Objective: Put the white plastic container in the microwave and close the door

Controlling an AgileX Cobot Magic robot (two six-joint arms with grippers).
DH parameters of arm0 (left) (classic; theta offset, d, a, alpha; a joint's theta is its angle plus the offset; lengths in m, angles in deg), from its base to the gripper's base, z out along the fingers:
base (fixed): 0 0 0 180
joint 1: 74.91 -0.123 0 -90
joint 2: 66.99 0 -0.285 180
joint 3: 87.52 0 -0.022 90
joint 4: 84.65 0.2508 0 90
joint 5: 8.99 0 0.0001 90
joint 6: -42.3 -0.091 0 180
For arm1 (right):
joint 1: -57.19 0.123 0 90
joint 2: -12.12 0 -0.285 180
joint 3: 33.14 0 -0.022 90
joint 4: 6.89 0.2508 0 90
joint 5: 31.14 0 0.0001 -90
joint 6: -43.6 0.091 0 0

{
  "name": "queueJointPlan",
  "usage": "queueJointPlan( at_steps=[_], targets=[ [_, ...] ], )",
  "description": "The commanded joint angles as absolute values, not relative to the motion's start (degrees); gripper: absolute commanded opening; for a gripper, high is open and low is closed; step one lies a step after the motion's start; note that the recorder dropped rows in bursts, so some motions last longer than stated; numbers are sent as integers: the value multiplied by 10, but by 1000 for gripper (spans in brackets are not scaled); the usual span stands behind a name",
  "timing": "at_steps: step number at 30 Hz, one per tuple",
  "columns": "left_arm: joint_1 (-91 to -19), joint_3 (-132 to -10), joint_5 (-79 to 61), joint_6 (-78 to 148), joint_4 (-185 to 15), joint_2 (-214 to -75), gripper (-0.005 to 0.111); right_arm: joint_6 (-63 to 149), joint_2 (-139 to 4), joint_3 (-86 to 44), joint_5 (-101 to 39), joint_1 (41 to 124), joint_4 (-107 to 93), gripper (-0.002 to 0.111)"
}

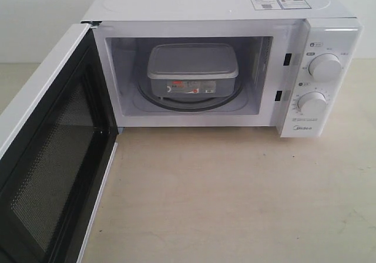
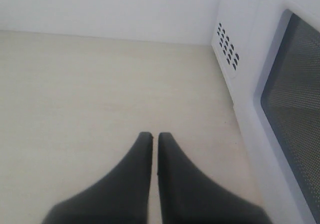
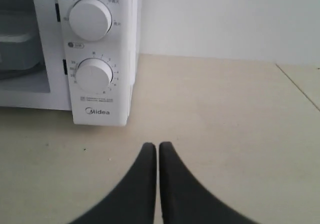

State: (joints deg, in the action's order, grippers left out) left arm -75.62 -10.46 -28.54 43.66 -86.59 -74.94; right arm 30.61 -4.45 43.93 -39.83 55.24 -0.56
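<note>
So the container (image 1: 192,69) is sitting inside the microwave (image 1: 217,2), right on the glass turntable (image 1: 176,105), lid on, with its little red-and-white label facing out. The door (image 1: 47,157) is swung wide open to the left, so you see its black mesh inner side. The left gripper (image 2: 155,135) is pinched closed with only a hairline gap between the tips and nothing in it. It's over the counter (image 2: 100,94), just beside the door's outer face, with the vent holes (image 2: 227,49) on the microwave's side further ahead. The right gripper (image 3: 158,145) is the same deal, closed and empty, over the counter in front of the panel with the two dials (image 3: 90,19), not touching it.
</note>
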Motion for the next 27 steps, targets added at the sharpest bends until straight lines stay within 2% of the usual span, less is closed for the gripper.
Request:
queueJointPlan(
  at_steps=[1,10,18,27],
  targets=[
    [-757,-103,-284,441,-867,-748,4,391,-35,441,-406,575,-75,0],
    [-757,-103,-284,441,-867,-748,4,395,43,441,-495,596,-64,0],
    [-757,-103,-284,441,-867,-748,4,481,43,441,-498,596,-57,0],
    [-757,-103,-284,441,-867,-748,4,487,43,441,-505,596,-50,0]
  ],
)
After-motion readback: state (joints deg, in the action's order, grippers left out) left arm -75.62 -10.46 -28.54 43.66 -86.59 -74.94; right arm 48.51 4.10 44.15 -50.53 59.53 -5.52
